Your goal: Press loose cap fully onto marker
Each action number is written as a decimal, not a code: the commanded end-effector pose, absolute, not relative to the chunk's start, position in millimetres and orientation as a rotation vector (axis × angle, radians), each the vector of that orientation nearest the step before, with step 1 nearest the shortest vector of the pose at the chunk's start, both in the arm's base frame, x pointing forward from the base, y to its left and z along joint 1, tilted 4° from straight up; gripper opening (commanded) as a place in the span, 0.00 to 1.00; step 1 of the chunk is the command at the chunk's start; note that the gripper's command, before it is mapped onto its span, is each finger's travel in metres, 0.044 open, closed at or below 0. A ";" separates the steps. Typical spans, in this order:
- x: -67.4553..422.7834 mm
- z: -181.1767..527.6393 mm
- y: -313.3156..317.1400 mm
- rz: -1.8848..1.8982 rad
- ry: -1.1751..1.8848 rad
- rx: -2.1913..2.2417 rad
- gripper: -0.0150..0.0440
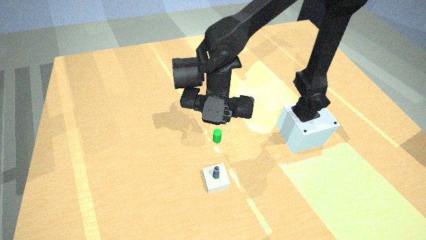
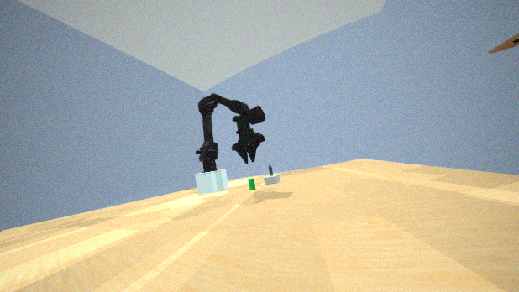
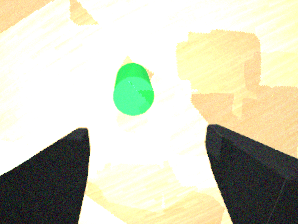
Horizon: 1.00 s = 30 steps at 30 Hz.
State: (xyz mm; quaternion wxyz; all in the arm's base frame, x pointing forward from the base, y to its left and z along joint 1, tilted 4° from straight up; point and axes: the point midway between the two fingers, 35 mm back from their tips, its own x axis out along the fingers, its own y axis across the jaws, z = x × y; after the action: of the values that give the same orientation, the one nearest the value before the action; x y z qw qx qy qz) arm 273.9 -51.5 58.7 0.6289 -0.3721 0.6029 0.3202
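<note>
The green cap [image 1: 217, 136] [image 2: 251, 185] [image 3: 133, 95] stands upright and loose on the table, short of the holder block. The dark marker [image 1: 216, 172] [image 2: 270, 171] stands upright, tip up and uncapped, in the white holder block [image 1: 218, 188] [image 2: 272, 180]. My gripper [image 2: 249, 162] [image 3: 148, 136] is open and empty, pointing down above the cap. In the wrist view the cap shows beyond the fingertips and a little left of the middle between them. In the top view the gripper's body hides the fingertips. The marker and block are outside the wrist view.
The arm's pale blue base block [image 1: 292, 136] [image 2: 207, 183] stands on the wooden table [image 1: 138, 193] [image 2: 378, 252], to the right of the cap in the top view. Bright light patches and arm shadows lie across the table. A brown pointed object [image 2: 505, 45] shows at the right edge of the exterior view.
</note>
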 end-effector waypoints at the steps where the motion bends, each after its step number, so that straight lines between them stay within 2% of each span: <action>1: 264.1 57.1 -54.9 0.785 1.375 -0.914 0.66; 5: 264.5 54.3 -55.1 0.785 1.375 -0.914 0.66; 9: 266.2 22.1 -56.9 0.785 1.375 -0.914 0.66; 30: 270.7 -9.8 -58.4 0.785 1.375 -0.914 0.66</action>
State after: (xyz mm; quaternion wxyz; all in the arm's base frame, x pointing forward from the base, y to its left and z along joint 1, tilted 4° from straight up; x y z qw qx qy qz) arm 271.7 -57.8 -3.5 0.6141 -0.3949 0.5941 0.3377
